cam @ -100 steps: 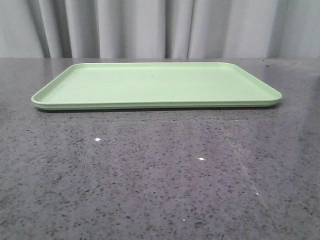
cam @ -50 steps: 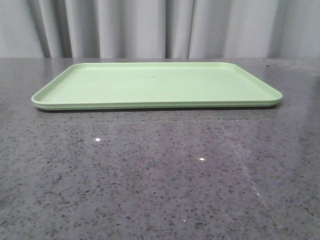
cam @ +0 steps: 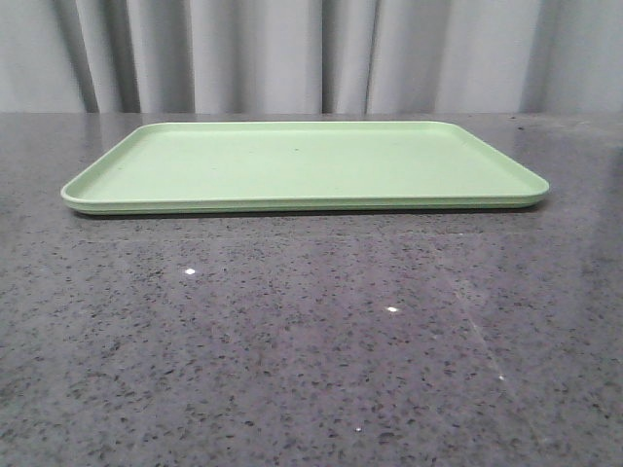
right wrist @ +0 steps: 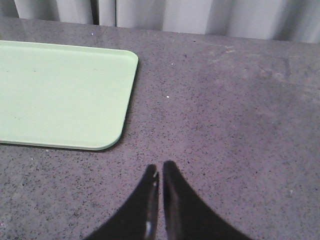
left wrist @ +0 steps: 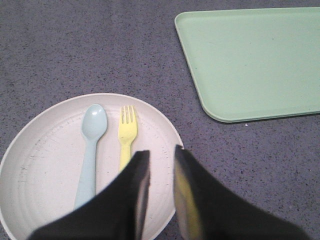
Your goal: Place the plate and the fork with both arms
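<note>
Yellow fork just beyond L claw, on plate.

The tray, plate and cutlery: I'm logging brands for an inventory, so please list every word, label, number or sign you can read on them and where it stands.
None: no text, logo or number can be read in any view.
The tray: plain light green, only small dark specks.
The plate: faint scuffs and ridges, no lettering.
The fork and spoon: plain, unmarked.
The left gripper and right gripper: no visible marking.
</note>
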